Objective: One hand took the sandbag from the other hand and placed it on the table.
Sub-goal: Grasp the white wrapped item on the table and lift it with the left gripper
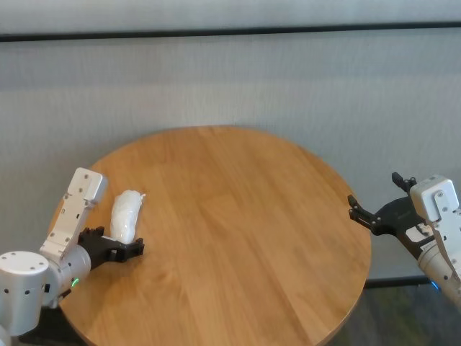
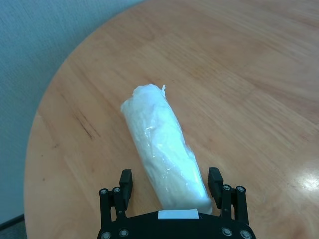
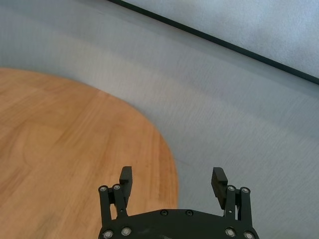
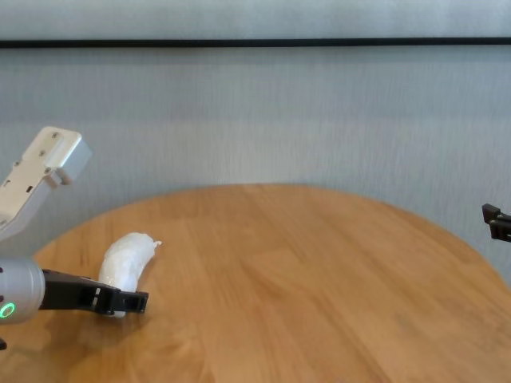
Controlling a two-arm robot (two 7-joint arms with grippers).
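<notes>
The white sandbag (image 1: 126,215) lies on the round wooden table (image 1: 245,216) near its left edge. My left gripper (image 1: 122,244), the one with the green light, is low over the table with its fingers open on either side of the bag's near end. The left wrist view shows the sandbag (image 2: 162,144) between the spread fingers of the left gripper (image 2: 169,179), with a gap on one side. My right gripper (image 1: 374,193), the one with the blue light, is open and empty just off the table's right edge; it also shows in the right wrist view (image 3: 172,177).
A grey wall runs behind the table. The table's curved edge (image 3: 169,164) lies just under the right gripper. The chest view shows the sandbag (image 4: 126,259) beside a left finger (image 4: 120,302).
</notes>
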